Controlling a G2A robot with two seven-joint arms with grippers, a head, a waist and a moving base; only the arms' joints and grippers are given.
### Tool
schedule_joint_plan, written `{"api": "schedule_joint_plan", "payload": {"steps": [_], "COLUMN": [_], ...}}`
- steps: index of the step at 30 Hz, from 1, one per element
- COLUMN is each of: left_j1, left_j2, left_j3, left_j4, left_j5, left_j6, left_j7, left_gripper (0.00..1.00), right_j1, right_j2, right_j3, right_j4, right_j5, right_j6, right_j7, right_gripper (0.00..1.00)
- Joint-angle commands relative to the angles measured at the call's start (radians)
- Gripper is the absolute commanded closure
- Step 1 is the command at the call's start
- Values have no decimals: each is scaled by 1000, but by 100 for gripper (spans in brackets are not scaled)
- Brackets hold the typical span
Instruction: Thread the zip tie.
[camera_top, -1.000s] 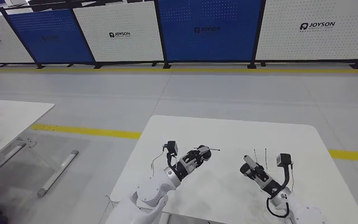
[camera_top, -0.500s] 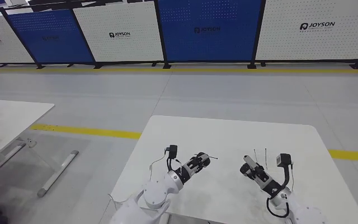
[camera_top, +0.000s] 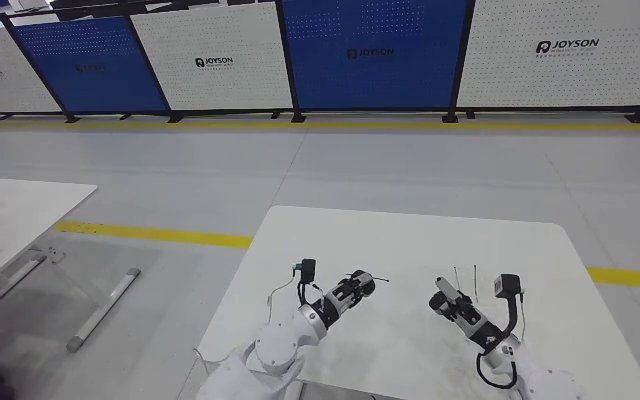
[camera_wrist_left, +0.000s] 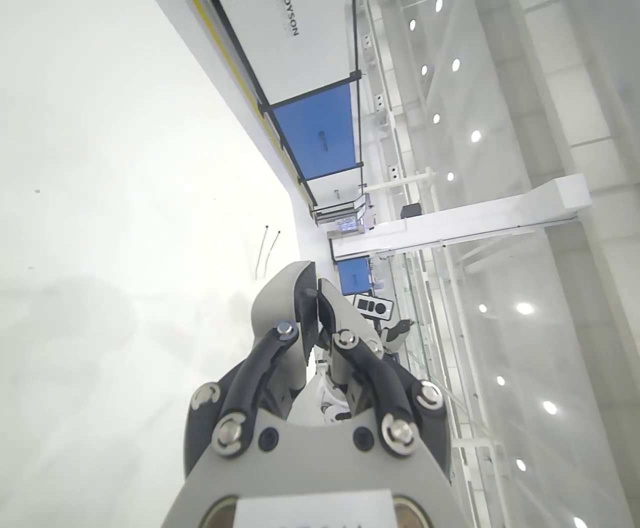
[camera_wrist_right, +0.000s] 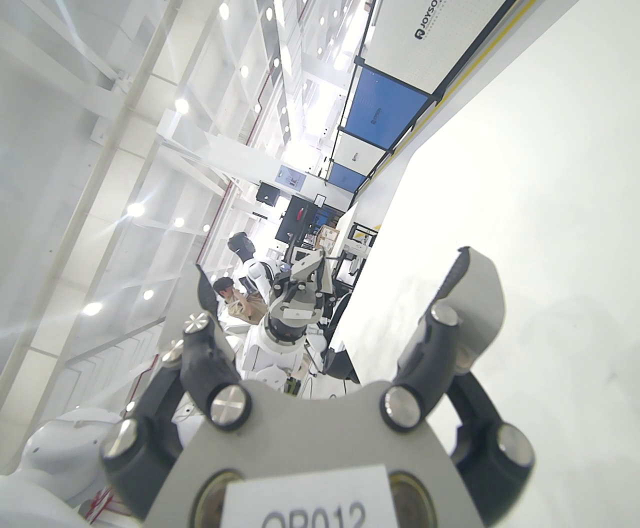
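Top view, held zip tie (camera_top: 380, 280): thin black strip poking out of the left pincer (camera_top: 362, 281), over the desk (camera_top: 400, 235).
Left pincer: pinched narrow on it.
Loose zip ties (camera_top: 456, 278): two, side by side on the desk, just beyond the right pincer (camera_top: 442, 290).
Right pincer: spread wide.

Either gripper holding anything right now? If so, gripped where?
Left gripper pinches a zip tie with strap sticking out beyond it; where along its length it's gripped can't be told. Right gripper is open, empty.
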Motion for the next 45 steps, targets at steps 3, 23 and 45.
{"api": "schedule_joint_plan", "payload": {"steps": [3, 23, 45], "left_j1": [24, 71, 57], "left_j2": [2, 10, 3], "left_j3": [-40, -98, -74], "left_j4": [-56, -201, -200], "left_j5": [-108, -226, -153], "left_j6": [-84, -148, -133], "left_j7": [-36, -121, -53], "left_gripper": [100, 100, 100], "right_j1": [0, 0, 0], "right_j2": [0, 0, 0], "right_j3": [0, 0, 0], "right_j4": [0, 0, 0], "right_j5": [0, 0, 0], "right_j6": [0, 0, 0], "right_j7": [0, 0, 0], "right_gripper": [0, 0, 0]}}
